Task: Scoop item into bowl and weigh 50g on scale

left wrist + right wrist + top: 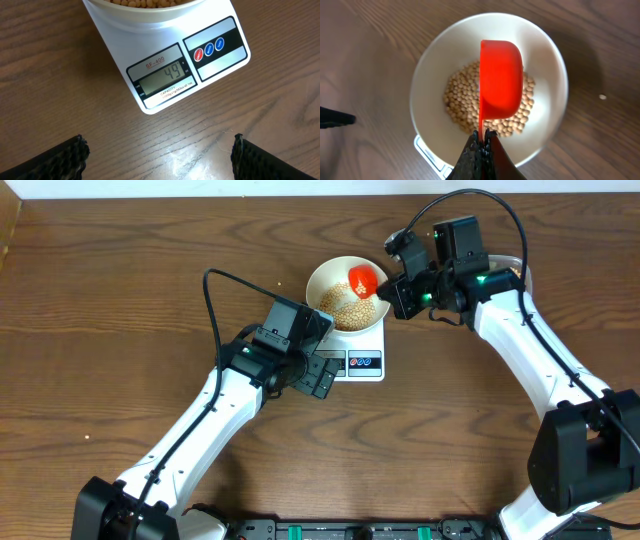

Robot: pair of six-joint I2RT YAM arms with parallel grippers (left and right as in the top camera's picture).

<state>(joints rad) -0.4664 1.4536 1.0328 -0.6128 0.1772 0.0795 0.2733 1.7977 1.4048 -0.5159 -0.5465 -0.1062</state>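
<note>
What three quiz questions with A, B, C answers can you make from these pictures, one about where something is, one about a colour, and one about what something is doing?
1. Where is the bowl?
A. On the scale
B. Beside the scale
C. Under the scale

2. What colour is the scoop?
A. Blue
B. Red
C. Green

3. How is the left gripper?
A. Open and empty
B. Shut on the scoop
C. Shut on the bowl

Answers:
1. A: the overhead view shows the bowl resting on top of the scale, behind its display.
2. B: the right wrist view shows a bright red scoop over the beans.
3. A: the left wrist view shows its fingers wide apart with only bare wood between them.
</note>
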